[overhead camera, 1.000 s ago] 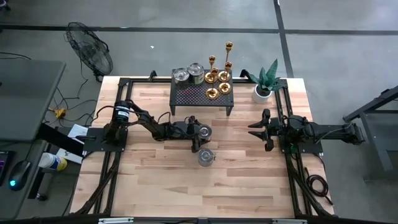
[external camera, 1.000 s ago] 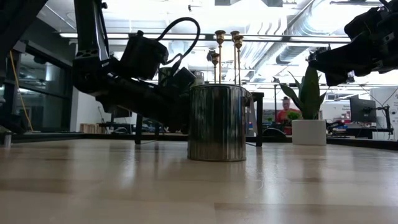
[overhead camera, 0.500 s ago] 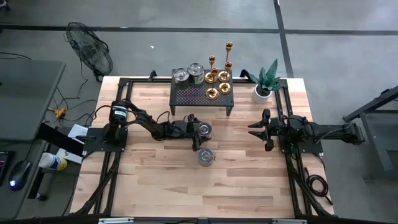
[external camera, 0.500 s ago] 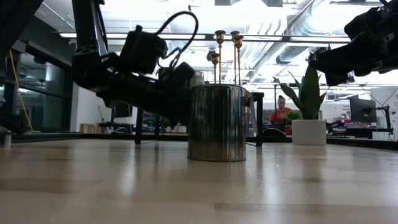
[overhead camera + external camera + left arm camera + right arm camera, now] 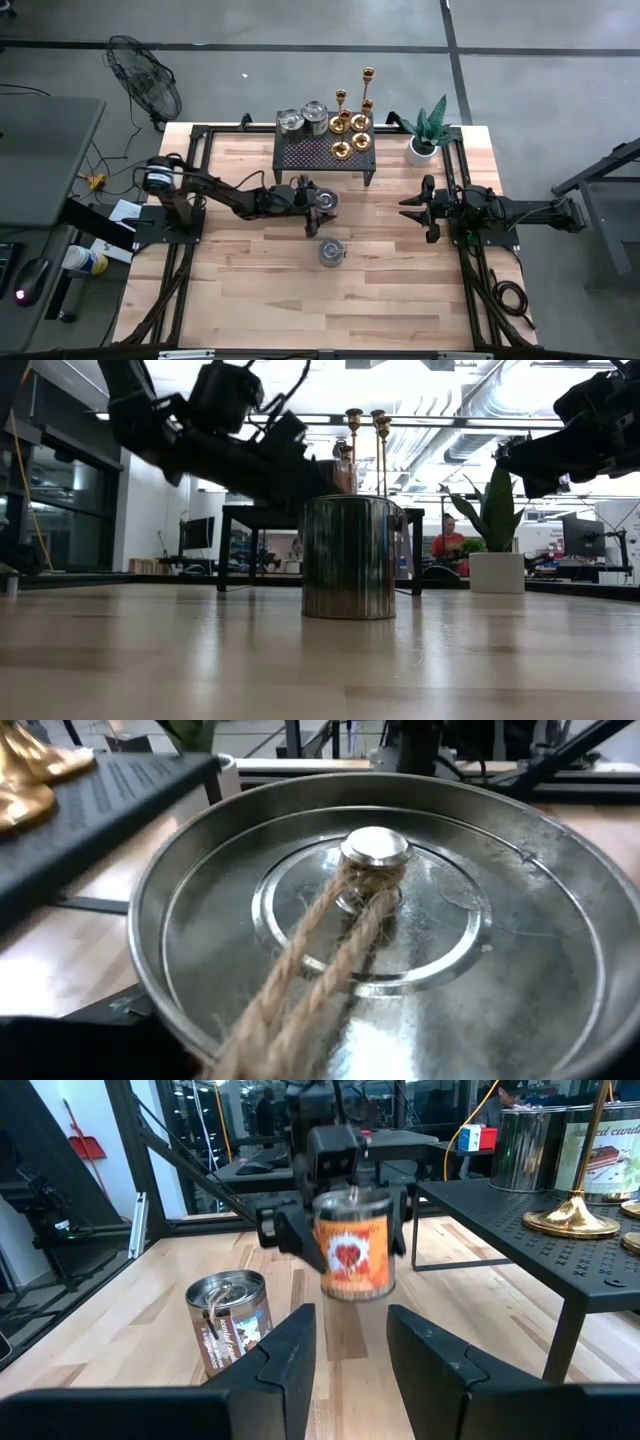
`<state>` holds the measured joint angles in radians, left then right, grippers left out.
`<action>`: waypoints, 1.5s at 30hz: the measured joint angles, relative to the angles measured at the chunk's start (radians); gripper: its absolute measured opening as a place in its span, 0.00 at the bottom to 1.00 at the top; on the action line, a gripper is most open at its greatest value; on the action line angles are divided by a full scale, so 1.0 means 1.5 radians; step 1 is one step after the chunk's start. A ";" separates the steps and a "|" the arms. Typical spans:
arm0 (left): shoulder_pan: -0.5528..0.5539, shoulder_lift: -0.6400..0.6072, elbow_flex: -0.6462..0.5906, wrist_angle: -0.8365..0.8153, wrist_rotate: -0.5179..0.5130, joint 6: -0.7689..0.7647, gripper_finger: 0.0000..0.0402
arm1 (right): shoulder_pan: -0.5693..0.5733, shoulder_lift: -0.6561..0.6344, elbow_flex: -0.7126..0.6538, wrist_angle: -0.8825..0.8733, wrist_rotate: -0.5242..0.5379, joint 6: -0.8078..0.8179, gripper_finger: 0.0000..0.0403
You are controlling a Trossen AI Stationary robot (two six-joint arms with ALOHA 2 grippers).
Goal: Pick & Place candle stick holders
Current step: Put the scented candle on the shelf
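So the left gripper (image 5: 318,203) is now clamped on an orange-label tin (image 5: 354,1252) and has lifted it off the table, up from a second ago. A second tin (image 5: 331,252) sits just below it. The candle stick holders (image 5: 352,124) sit on the black rack (image 5: 310,154) beyond. The right gripper (image 5: 421,208) hasn't budged, fingers spread.

The held tin (image 5: 380,930) fills the left wrist view, hiding the pincer's fingertips.
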<state>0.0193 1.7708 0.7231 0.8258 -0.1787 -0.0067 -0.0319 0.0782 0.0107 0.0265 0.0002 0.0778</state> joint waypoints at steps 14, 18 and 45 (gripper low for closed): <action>0.001 -0.142 0.005 -0.138 -0.129 0.002 0.88 | 0.000 0.000 0.000 0.000 0.000 0.000 0.29; 0.003 -0.167 0.015 -0.156 -0.179 0.002 0.88 | 0.000 0.000 0.000 0.000 0.000 0.000 0.29; 0.161 -0.177 0.129 -0.326 -0.024 0.058 0.88 | 0.000 0.000 0.000 0.000 0.000 0.000 0.29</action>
<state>0.2608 1.5059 0.9169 0.3367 -0.2143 0.0799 -0.0319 0.0784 0.0105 0.0265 0.0002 0.0780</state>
